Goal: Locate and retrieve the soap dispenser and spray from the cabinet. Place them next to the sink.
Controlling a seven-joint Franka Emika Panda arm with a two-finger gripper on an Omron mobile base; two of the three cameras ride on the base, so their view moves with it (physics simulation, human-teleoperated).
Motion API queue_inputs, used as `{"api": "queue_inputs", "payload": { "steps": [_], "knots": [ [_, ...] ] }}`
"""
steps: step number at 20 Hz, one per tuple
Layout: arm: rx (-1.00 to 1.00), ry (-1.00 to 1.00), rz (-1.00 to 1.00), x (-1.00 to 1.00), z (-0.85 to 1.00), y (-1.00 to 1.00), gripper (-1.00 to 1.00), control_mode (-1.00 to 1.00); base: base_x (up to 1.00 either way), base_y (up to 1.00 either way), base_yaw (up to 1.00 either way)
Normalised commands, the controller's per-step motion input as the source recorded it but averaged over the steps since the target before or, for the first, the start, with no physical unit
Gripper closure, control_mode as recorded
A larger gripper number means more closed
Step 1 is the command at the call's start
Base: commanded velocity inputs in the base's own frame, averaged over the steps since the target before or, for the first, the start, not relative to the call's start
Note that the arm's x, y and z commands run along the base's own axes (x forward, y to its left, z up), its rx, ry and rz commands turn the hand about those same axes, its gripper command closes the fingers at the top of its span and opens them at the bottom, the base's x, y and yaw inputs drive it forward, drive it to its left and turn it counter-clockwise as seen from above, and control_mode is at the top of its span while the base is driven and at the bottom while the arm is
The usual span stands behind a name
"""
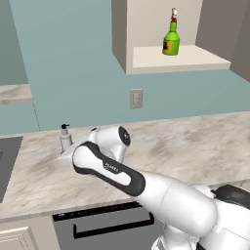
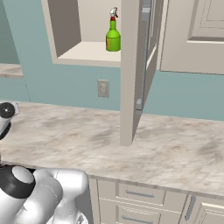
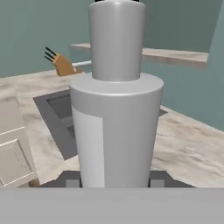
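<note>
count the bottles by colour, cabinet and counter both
green: 1, the spray on the cabinet shelf
grey: 1, the soap dispenser upright on the counter near the sink, close between the claw fingers
total: 2

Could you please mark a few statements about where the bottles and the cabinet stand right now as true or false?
1. The spray stands on the shelf of the cabinet. True.
2. The soap dispenser is on the shelf beside the spray. False: it stands upright on the worktop, near the sink.
3. The soap dispenser sits between the fingers of the gripper. True.
4. The cabinet door is shut. False: it stands open.
5. The spray lies on its side. False: it is upright.
</note>
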Motion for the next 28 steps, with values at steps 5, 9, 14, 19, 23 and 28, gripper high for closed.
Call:
{"api": "queue_inputs", "payload": {
  "steps": [5,9,14,19,23,28],
  "knots": [
    [-0.02,0.06,0.11,0.48,-0.29,0.43,1.00,-1.00,0.00,0.00,0.00],
    [-0.04,0.04,0.06,0.48,-0.23,0.37,1.00,-1.00,0.00,0.00,0.00],
    [-0.04,-0.02,0.01,0.33,-0.23,0.29,1.00,-1.00,0.00,0.00,0.00],
    [-0.01,-0.07,0.00,0.20,-0.17,0.27,1.00,-1.00,0.00,0.00,0.00],
    [0.00,-0.06,0.00,0.20,-0.15,0.22,1.00,-1.00,0.00,0.00,0.00],
    [0.00,-0.04,0.00,0.18,-0.22,0.16,1.00,-1.00,0.00,0.00,0.00]
  ]
}}
